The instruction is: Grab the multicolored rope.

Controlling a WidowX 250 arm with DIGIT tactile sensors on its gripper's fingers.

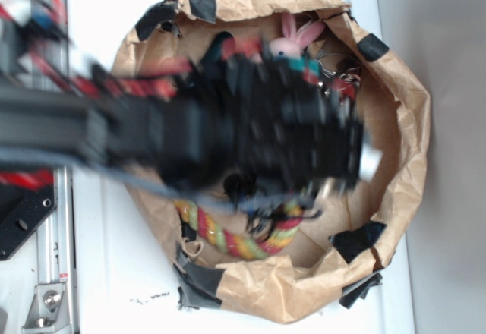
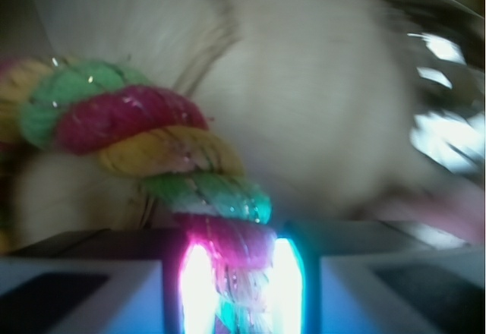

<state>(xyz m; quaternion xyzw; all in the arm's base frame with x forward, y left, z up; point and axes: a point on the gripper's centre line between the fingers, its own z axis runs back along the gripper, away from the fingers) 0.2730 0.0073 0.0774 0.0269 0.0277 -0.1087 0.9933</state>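
The wrist cam shows what the exterior view can't: the black hand (image 2: 235, 288) is clamped on the thick twisted rope of red-pink, yellow and green strands (image 2: 152, 140), pinched between its two glowing pads.

From outside, the blurry black arm (image 1: 228, 133) reaches across the crumpled brown paper bag with black tape patches (image 1: 406, 133) on the white desk (image 1: 129, 288). The rope curves along the bag's lower inside edge, and a small pink plush bunny (image 1: 288, 42) sits at the top.

No readable writing anywhere.

multicolored rope (image 1: 241, 240) (image 2: 159, 148) — twisted, curved
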